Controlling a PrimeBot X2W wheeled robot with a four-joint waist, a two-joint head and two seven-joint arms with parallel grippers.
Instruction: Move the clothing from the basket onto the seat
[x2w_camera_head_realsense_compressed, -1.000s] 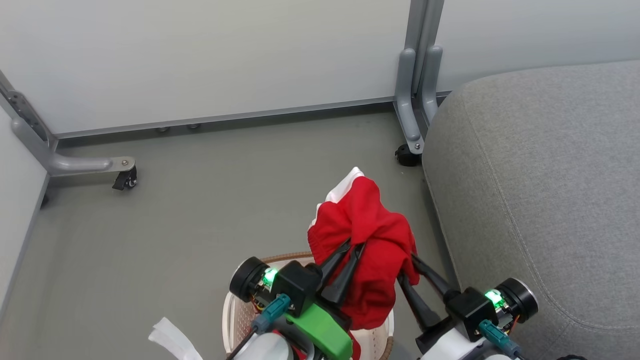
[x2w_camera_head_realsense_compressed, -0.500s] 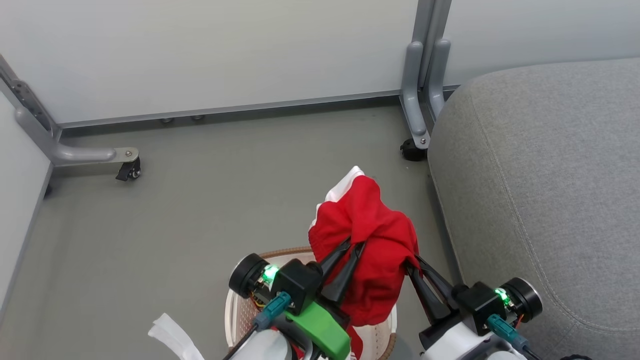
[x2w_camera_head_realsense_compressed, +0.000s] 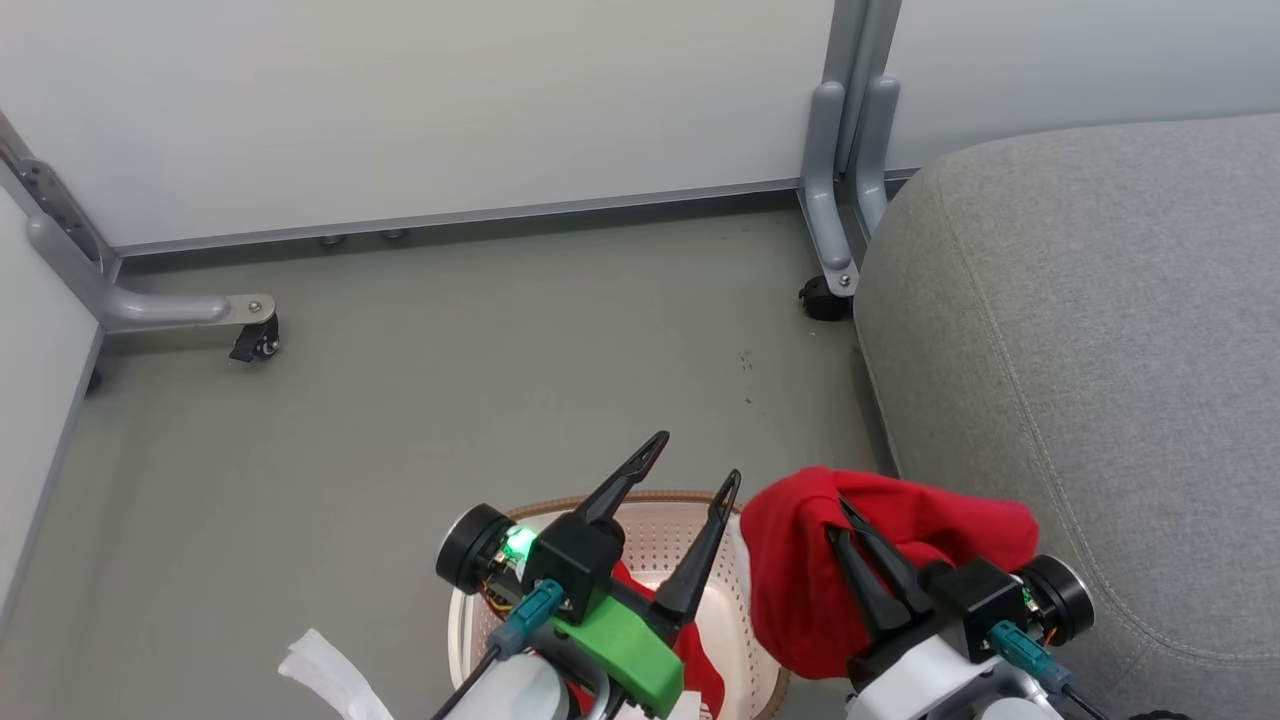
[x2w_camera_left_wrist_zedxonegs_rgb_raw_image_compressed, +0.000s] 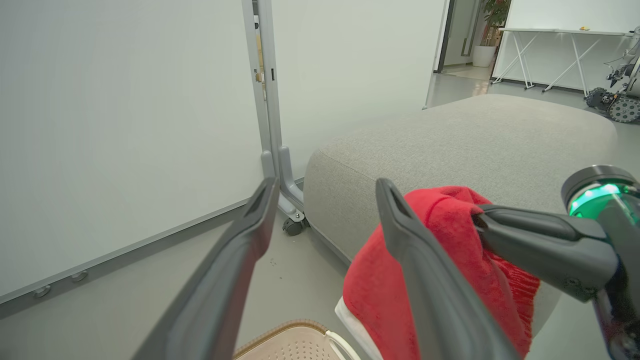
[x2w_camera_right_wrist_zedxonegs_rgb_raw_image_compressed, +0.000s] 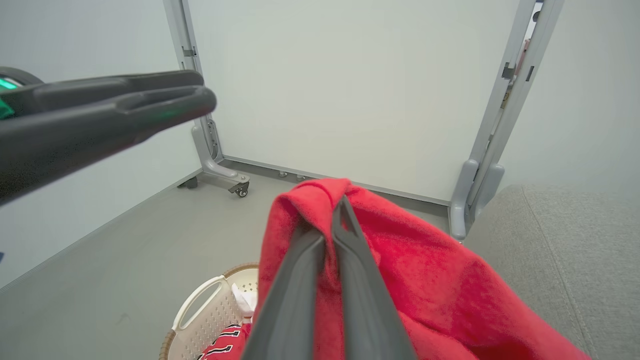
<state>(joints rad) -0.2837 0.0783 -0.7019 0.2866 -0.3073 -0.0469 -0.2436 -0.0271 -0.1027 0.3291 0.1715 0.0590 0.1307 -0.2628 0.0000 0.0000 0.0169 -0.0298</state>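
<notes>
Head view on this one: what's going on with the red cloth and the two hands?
The robot's right hand is shut on a red garment, holding it up in the air between the basket and the grey seat; it is not yet laid on the seat. The left hand is open and empty above the basket. More red clothing lies in the basket.

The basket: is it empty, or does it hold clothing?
Not empty. Red clothing lies inside the basket, and the right wrist view shows black-and-white markings on it.
</notes>
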